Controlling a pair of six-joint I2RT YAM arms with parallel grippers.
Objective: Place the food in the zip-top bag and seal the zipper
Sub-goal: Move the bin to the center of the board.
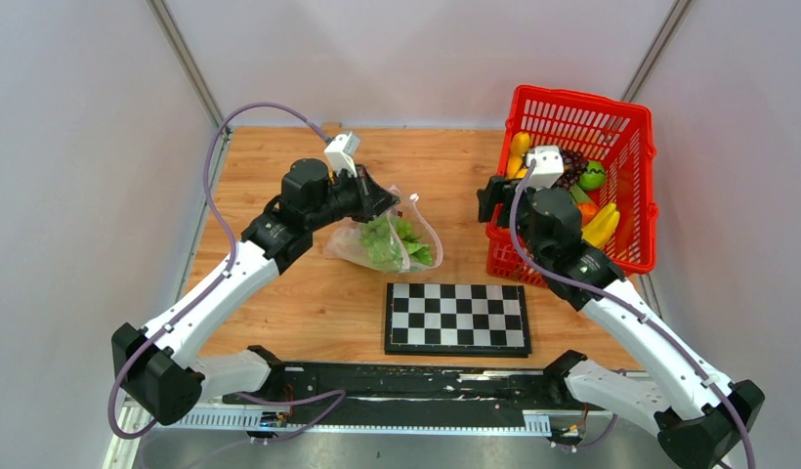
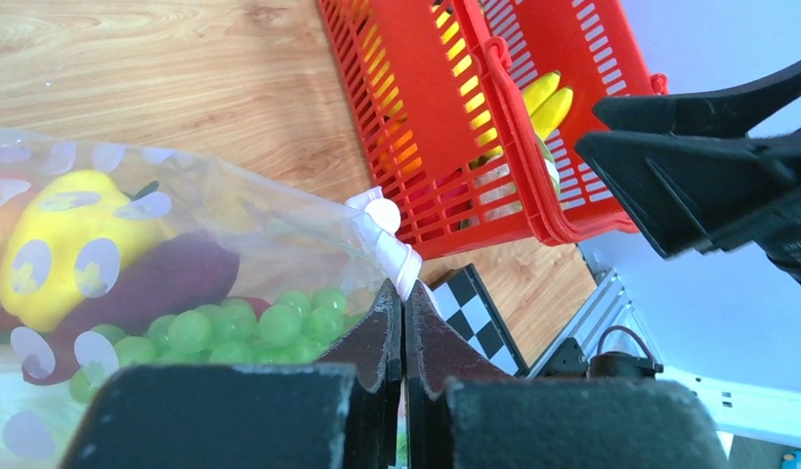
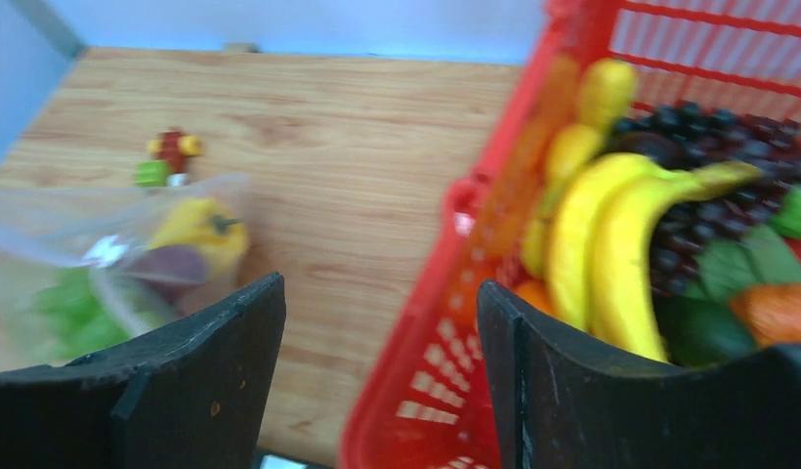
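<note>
2 containers on the worktop.

No. 1: zip-top bag, clear w/ pale dots. It sits mid-worktop, left of the red basket and just behind the single chessboard. Inside, per left wrist view:
- 1 yellow piece
- 1 dark purple piece
- 1 bunch of green grapes
- lettuce, seen in the top view

The zipper runs along the bag's raised edge w/ a white slider on it. Left end effector is clenched on the zip-top bag at that edge. Its fingers meet w/ the pink strip pinched btwn them, and that end of the bag is held up.

No. 2: red basket, far right of the worktop. Contents visible (right wrist view is blurred):
- 4 bananas
- 1 bunch of dark grapes
- 2 smaller yellow pieces
- 2 orange pieces
- 1 green round piece

Can't tell what lies underneath. Right end effector is released, nothing btwn its fingers. It hovers at the basket wall facing the bag.

1 toy-brick figure stands on bare wood just past the bag.
</note>
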